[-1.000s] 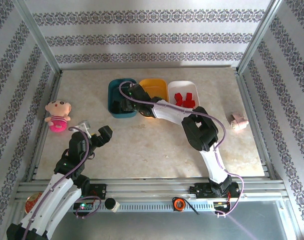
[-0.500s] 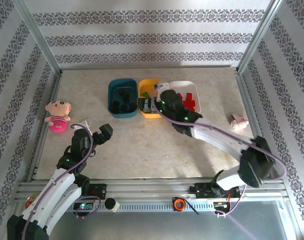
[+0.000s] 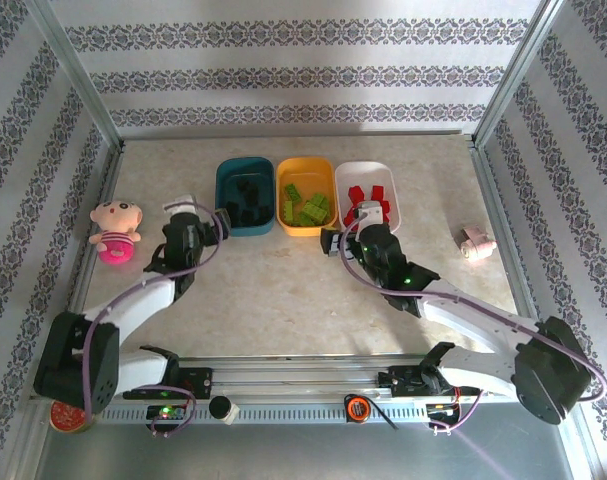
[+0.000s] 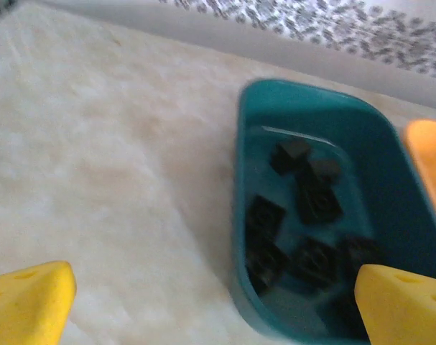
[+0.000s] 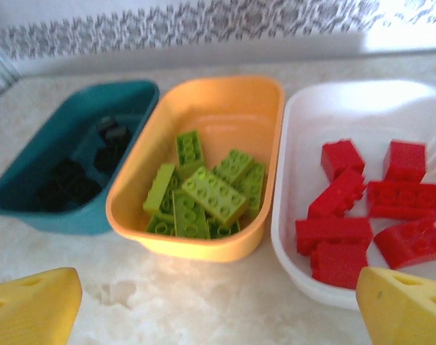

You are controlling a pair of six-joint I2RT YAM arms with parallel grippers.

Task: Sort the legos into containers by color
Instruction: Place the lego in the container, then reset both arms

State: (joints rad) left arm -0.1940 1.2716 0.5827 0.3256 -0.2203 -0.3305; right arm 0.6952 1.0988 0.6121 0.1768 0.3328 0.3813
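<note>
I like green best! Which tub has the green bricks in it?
The orange-yellow tub in the middle holds the lime green bricks. The dark teal tub left of it has black bricks; the white tub right of it has red bricks.

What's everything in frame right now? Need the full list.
teal tub: 1, far middle of table, leftmost of the row
orange tub: 1, middle of the row
white tub: 1, rightmost of the row
black legos: several, in teal tub
green legos: about eight, lime, in orange tub
red legos: about seven, in white tub
doll: 1, pink, table's left edge
small pink thing: 1, table's right edge, too small to identify
tin: 1, red, round, off the table at near left
table: 1, beige
left gripper: open, empty, by teal tub
right gripper: open, empty, before white tub
</note>
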